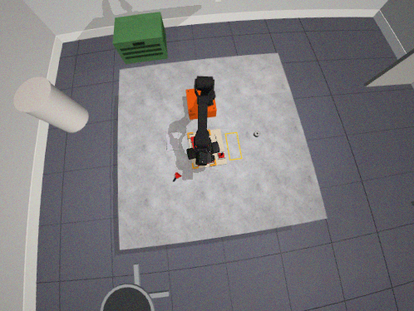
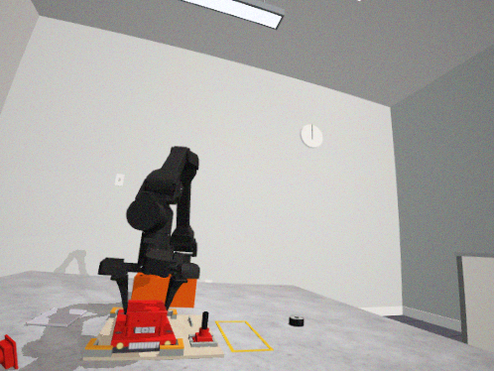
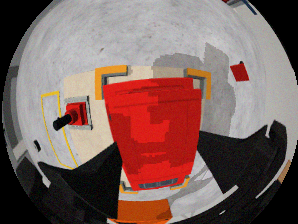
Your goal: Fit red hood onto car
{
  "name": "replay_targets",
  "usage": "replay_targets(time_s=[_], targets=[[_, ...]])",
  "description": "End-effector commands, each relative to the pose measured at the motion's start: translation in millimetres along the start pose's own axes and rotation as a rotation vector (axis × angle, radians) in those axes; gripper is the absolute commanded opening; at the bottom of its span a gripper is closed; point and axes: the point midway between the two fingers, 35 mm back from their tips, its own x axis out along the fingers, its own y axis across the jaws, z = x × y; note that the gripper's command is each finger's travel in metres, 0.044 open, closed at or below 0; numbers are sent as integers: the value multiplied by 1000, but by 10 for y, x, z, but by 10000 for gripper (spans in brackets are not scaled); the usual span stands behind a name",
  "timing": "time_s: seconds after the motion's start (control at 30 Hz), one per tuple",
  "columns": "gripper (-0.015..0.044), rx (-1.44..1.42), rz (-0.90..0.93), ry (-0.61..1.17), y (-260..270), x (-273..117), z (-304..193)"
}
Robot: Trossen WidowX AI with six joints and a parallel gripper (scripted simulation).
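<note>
The red hood [image 2: 147, 305] [image 3: 152, 170] is between the fingers of my gripper [image 2: 147, 309] [image 3: 158, 140], which is shut on its two sides. The hood is over the red car chassis [image 2: 144, 338], lined up with it as far as the exterior view shows. The chassis sits in the jig [image 2: 213, 353] [image 1: 219, 136] [image 3: 80, 82] between orange-and-grey corner stops. The pegs and corner holes are hidden, so I cannot tell whether the pegs are in the holes or the hood lies flat. The arm hides most of the car in the top view.
A red block with a black handle [image 1: 221, 155] [image 2: 203, 336] [image 3: 77, 114] stands on the board beside the car. A separate red part [image 1: 177, 175] [image 2: 8, 352] [image 3: 240, 72] lies on the other side. A black round object [image 1: 257, 134] [image 2: 297, 321] lies beyond the yellow outline [image 2: 253, 350].
</note>
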Motion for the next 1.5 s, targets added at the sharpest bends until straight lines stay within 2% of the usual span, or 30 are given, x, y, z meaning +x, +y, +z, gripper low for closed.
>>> replay_targets(time_s=[0.0, 1.47], targets=[[0, -4, -1, 0, 0, 5, 0], [0, -4, -2, -1, 0, 26, 4]])
